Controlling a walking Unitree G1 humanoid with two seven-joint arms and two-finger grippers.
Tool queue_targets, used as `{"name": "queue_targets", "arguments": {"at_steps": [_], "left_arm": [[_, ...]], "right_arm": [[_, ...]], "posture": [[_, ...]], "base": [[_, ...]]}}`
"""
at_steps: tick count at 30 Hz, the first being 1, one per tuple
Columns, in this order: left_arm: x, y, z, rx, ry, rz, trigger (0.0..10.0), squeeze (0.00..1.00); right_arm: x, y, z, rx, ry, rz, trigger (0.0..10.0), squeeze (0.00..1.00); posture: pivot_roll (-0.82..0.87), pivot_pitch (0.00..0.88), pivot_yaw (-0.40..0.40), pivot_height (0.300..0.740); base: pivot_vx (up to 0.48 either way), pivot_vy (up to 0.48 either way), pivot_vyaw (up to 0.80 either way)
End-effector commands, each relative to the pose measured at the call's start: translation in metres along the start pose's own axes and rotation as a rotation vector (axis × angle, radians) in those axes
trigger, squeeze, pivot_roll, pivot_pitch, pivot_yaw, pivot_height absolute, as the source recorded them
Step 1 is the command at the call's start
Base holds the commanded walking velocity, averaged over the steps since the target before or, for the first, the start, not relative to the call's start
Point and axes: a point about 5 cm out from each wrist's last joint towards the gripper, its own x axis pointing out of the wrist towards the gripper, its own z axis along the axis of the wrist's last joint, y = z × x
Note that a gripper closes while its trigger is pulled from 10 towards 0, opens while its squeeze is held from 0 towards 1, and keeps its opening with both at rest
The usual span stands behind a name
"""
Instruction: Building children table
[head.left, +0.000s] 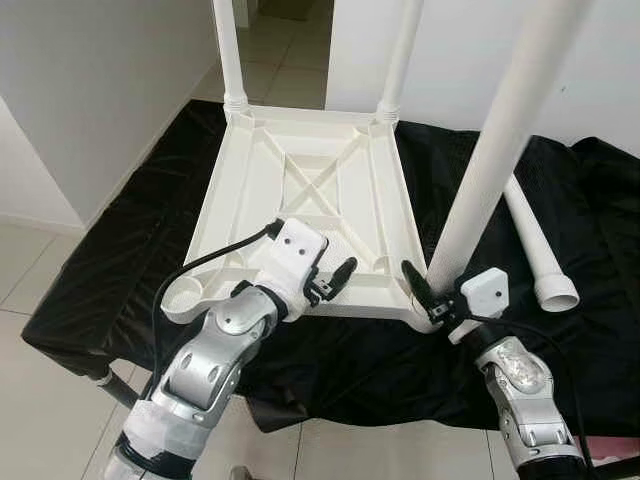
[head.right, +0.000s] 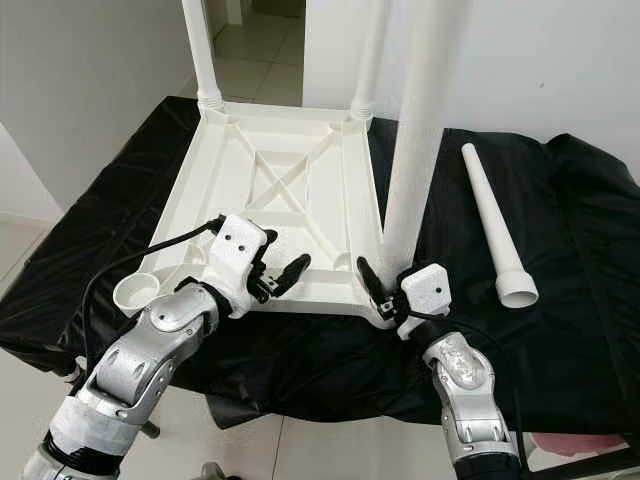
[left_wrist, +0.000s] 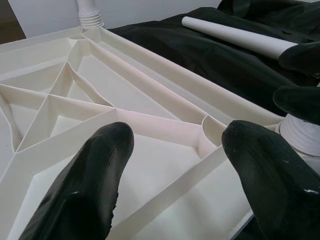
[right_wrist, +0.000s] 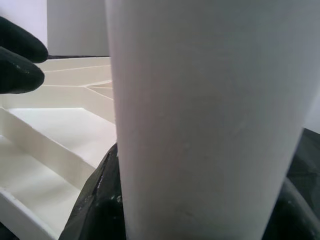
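Gripping upright leg (head.left: 500, 140) at tabletop (head.left: 300, 190) corner, right gripper (head.left: 428, 298), left gripper (head.left: 335, 280) released over near edge.

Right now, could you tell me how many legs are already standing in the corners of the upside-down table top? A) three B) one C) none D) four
A: two legs stand in the far corners, the right end effector holds a third at the near right corner, and the fourth leg lies loose on the black cloth.
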Motion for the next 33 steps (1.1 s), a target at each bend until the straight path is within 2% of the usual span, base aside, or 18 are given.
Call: {"name": "queue_targets", "arguments": {"at_steps": [1, 3, 5, 9, 13, 25, 27, 29, 30, 33], "left_arm": [[-0.001, 0.000, 0.000, 0.009, -0.001, -0.011, 10.0, 0.00], [-0.001, 0.000, 0.000, 0.010, -0.001, -0.010, 10.0, 0.00], [0.000, 0.000, 0.001, 0.011, 0.000, -0.008, 10.0, 0.00], [-0.001, 0.001, 0.001, 0.010, 0.000, -0.004, 10.0, 0.00], [-0.001, 0.001, 0.001, 0.011, 0.000, -0.001, 10.0, 0.00], [-0.002, 0.002, 0.001, 0.011, -0.003, 0.008, 10.0, 0.00], [-0.002, 0.002, 0.001, 0.014, -0.004, 0.010, 10.0, 0.00], [-0.001, 0.002, 0.001, 0.015, -0.004, 0.011, 10.0, 0.00], [-0.002, 0.002, 0.001, 0.016, -0.007, 0.012, 10.0, 0.00], [-0.001, 0.003, 0.002, 0.017, -0.009, 0.014, 10.0, 0.00]], "right_arm": [[-0.013, 0.006, -0.027, 0.026, 0.148, 0.042, 10.0, 0.00], [-0.013, 0.006, -0.028, 0.046, 0.149, 0.035, 10.0, 0.00], [-0.011, 0.005, -0.030, 0.119, 0.159, 0.005, 10.0, 0.00], [-0.009, 0.006, -0.033, 0.198, 0.177, -0.028, 10.0, 0.00], [-0.008, 0.007, -0.038, 0.249, 0.210, -0.055, 10.0, 0.00], [-0.008, 0.014, -0.047, 0.291, 0.283, -0.097, 10.0, 0.00], [-0.009, 0.012, -0.052, 0.347, 0.316, -0.157, 10.0, 0.00], [-0.009, 0.012, -0.053, 0.359, 0.323, -0.169, 10.0, 0.00], [-0.010, 0.012, -0.054, 0.417, 0.334, -0.201, 10.0, 0.00], [-0.010, 0.011, -0.055, 0.419, 0.345, -0.213, 10.0, 0.00]], "posture": [[-0.01, 0.076, -0.008, 0.740], [-0.01, 0.078, -0.009, 0.740], [-0.01, 0.081, -0.010, 0.740], [0.00, 0.082, -0.011, 0.740], [0.00, 0.086, -0.014, 0.740], [0.00, 0.086, -0.017, 0.740], [0.00, 0.086, -0.018, 0.740], [0.00, 0.086, -0.018, 0.740], [0.00, 0.086, -0.018, 0.740], [0.00, 0.086, -0.018, 0.740]], "base": [[0.000, 0.000, 0.00], [0.000, 0.000, 0.00], [0.000, 0.000, 0.00], [0.000, 0.000, 0.00], [0.000, 0.000, 0.00], [0.000, 0.000, 0.00], [0.000, 0.000, 0.00], [0.000, 0.000, 0.00], [0.000, 0.000, 0.00], [0.000, 0.000, 0.00]]}}
